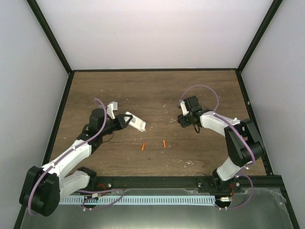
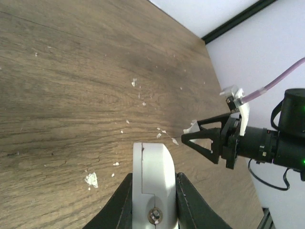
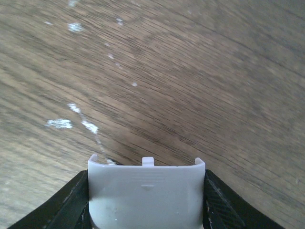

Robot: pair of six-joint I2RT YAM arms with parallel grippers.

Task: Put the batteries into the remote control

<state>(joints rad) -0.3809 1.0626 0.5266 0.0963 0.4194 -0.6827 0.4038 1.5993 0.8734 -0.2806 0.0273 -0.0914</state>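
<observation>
My left gripper (image 1: 127, 119) is shut on the white remote control (image 1: 137, 123) and holds it tilted above the left-middle of the table. In the left wrist view the remote control's (image 2: 152, 162) rounded end, with a seam and a screw, sits clamped between the black fingers (image 2: 119, 200). Two orange batteries (image 1: 143, 147) (image 1: 164, 143) lie loose on the wood in front of the arms, apart from both grippers. My right gripper (image 1: 183, 122) hovers at the right-middle, shut on a white battery cover (image 3: 146, 195) with small tabs on its front edge.
The wooden table (image 1: 157, 90) carries white flecks (image 3: 59, 124). A black frame (image 1: 155, 70) and pale walls close it in at the back and sides. A slotted cable tray (image 1: 157, 199) runs along the near edge between the arm bases.
</observation>
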